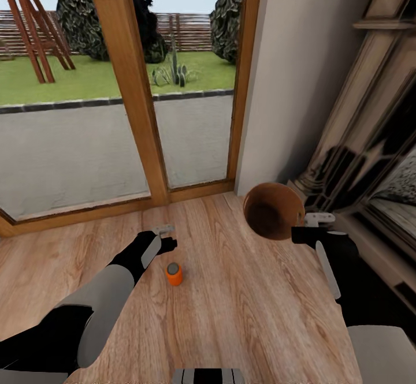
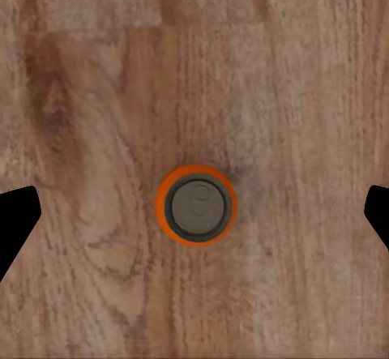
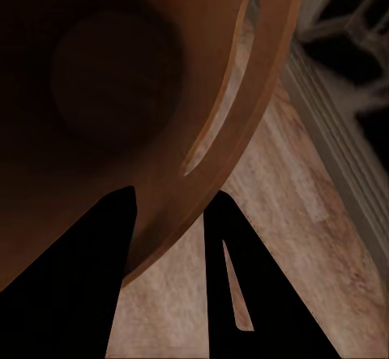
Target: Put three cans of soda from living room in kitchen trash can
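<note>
In the head view the left arm reached up from the lower left of the frame, its grey-and-black forearm angled toward the centre and bent down at the wrist, so that the left gripper (image 1: 166, 235) hung just above and to the left of the orange soda can (image 1: 174, 273). That can stood upright on the wooden floor (image 1: 242, 314) slightly left of the frame's centre, apart from the gripper. In the left wrist view the can (image 2: 195, 206) sat near the middle of the frame, seen from straight above with its grey top ringed in orange, while the gripper's two dark fingertips (image 2: 16, 221) showed at the far left and right edges, spread wide and holding nothing. The right arm came up along the right edge of the head view, its forearm rising toward centre right, with the right gripper (image 1: 300, 231) at the rim of the trash can (image 1: 271, 211). The brown bin was held off the floor and tipped so that its dark inside faced the camera. In the right wrist view the two dark fingers (image 3: 77, 270) pinched the bin's wall (image 3: 243, 91), one finger inside and one outside. Wood-framed glass doors (image 1: 133, 84) filled the upper left of the head view.
</note>
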{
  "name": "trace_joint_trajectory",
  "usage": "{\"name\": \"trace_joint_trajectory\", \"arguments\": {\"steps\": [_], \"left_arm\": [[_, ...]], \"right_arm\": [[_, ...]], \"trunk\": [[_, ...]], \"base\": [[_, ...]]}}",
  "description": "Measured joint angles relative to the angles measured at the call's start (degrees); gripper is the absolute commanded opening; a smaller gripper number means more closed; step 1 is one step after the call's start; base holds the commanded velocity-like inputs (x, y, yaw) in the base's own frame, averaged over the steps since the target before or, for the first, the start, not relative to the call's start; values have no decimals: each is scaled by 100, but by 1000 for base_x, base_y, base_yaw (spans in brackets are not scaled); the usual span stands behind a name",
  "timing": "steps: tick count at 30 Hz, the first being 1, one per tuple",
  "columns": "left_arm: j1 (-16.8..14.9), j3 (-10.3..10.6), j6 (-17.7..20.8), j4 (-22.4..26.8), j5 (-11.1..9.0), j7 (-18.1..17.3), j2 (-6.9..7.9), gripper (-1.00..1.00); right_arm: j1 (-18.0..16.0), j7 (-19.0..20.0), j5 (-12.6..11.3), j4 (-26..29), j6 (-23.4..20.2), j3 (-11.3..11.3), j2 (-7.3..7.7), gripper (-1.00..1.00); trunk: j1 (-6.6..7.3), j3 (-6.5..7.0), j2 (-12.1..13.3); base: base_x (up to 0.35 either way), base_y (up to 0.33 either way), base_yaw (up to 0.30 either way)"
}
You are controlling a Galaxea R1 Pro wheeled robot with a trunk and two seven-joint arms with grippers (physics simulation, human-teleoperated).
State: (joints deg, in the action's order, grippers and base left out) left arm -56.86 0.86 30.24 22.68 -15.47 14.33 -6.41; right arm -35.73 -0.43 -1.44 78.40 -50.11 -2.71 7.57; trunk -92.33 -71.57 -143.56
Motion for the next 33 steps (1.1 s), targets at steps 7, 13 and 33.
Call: {"name": "trace_joint_trajectory", "arguments": {"steps": [7, 13, 33], "left_arm": [[0, 2, 0, 0, 0, 5, 0, 100], [0, 7, 0, 0, 0, 3, 0, 100], [0, 4, -8, 1, 0, 0, 0, 100]], "right_arm": [[-9, 1, 15, 43, -85, 21, -5, -100], [-10, 0, -4, 48, -89, 52, -11, -100], [-7, 0, 5, 693, -531, 65, -25, -100]], "trunk": [[-18, -155, -9], [-34, -288, -17], [-41, -355, -22]], "base": [[0, 0, 0], [0, 0, 0], [0, 0, 0]]}}
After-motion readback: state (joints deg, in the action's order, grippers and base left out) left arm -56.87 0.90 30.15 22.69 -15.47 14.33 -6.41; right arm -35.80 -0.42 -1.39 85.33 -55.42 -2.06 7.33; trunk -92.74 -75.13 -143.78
